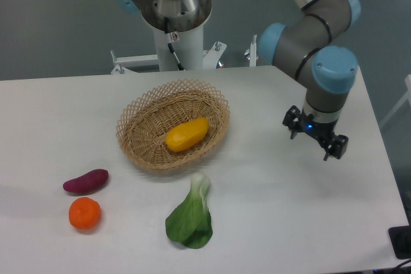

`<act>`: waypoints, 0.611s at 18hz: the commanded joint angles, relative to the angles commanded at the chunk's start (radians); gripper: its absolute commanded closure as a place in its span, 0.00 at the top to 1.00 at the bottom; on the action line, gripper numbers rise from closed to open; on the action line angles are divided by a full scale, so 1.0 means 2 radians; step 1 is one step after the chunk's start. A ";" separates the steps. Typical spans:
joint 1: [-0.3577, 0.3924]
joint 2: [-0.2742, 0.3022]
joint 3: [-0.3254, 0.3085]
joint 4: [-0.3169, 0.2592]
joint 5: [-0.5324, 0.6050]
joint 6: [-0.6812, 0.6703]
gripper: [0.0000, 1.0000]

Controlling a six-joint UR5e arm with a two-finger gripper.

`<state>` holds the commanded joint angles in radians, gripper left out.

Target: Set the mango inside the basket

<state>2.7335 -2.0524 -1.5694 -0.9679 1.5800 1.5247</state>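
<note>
The yellow-orange mango (187,134) lies inside the tan wicker basket (142,108), near its middle and tilted along the basket's length. My gripper (316,138) hangs over the bare table well to the right of the basket, apart from everything. Its fingers stand open with nothing between them.
A purple sweet potato (86,181) and a round orange citrus fruit (85,214) lie at the front left. A green leafy bok choy (191,217) lies just in front of the basket. The robot's base column (173,20) stands behind the basket. The table's right edge is close to my gripper.
</note>
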 joint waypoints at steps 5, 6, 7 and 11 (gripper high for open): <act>0.001 -0.029 0.036 -0.002 -0.001 0.000 1.00; 0.002 -0.030 0.037 -0.002 -0.001 0.000 1.00; 0.001 -0.029 0.036 -0.002 -0.001 0.000 1.00; 0.001 -0.029 0.032 -0.002 0.000 0.000 1.00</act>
<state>2.7351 -2.1108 -1.5048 -0.9710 1.5800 1.5248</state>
